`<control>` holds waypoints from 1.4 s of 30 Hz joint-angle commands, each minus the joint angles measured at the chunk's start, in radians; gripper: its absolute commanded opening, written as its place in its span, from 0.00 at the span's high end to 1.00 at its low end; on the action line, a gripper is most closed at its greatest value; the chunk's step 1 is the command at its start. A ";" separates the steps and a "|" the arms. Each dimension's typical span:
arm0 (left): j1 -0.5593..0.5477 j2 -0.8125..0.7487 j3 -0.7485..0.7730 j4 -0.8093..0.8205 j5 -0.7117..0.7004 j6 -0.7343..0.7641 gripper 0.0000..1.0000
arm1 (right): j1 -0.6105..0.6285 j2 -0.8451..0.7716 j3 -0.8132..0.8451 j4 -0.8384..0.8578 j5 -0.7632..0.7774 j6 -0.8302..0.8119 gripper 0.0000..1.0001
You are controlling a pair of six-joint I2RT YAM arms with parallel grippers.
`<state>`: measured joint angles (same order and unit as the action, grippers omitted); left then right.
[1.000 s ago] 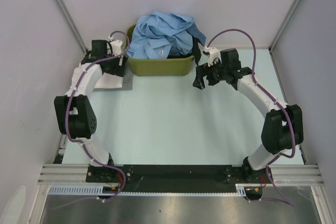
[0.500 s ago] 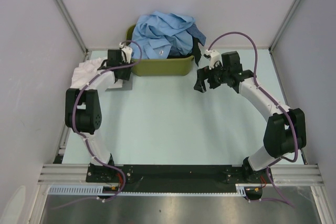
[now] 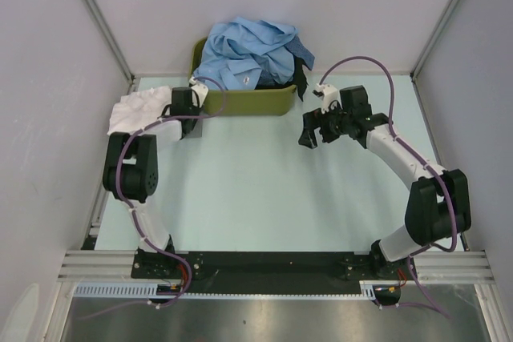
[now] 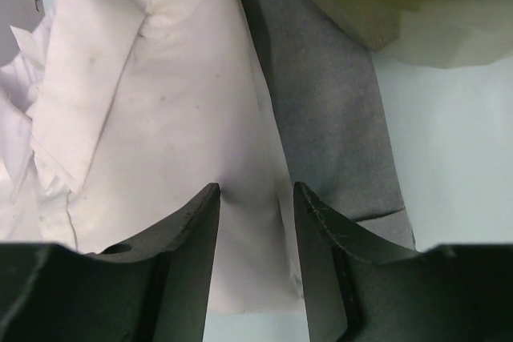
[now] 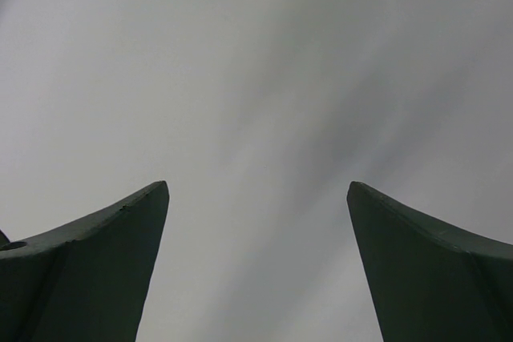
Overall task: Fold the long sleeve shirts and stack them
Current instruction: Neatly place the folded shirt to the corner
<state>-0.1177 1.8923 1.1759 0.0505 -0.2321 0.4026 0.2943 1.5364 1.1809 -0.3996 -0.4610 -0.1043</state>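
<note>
One white shirt (image 3: 132, 108) is spanned, folded, by the half-parted left gripper (image 4: 255, 190), the right gripper (image 5: 256, 188) is spread wide and empty, and the blue shirts (image 3: 248, 50) are left heaped in the tub (image 3: 240, 103)

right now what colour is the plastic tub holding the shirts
The plastic tub is olive green, clearest in the top external view.

Bright, even light from above casts soft shadows; the right wrist view is streaked grey blur, the white shirt (image 4: 160, 118) sharp.
</note>
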 commanded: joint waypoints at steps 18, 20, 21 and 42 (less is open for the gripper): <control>-0.062 0.106 0.093 -0.040 -0.121 0.110 0.48 | -0.012 -0.081 -0.032 0.027 0.005 -0.005 0.00; -0.062 0.102 0.077 -0.038 -0.128 0.113 0.48 | -0.014 -0.082 -0.033 0.027 0.005 -0.005 0.00; -0.062 0.094 0.071 -0.037 -0.124 0.117 0.48 | -0.015 -0.082 -0.035 0.027 0.005 -0.003 0.00; -0.063 -0.045 -0.101 0.114 -0.062 0.131 0.48 | -0.017 -0.104 -0.053 0.031 0.008 -0.003 0.01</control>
<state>-0.1719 1.8668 1.0790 0.1558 -0.3096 0.4847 0.2829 1.4818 1.1419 -0.3908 -0.4587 -0.1047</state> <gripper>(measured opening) 0.516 0.994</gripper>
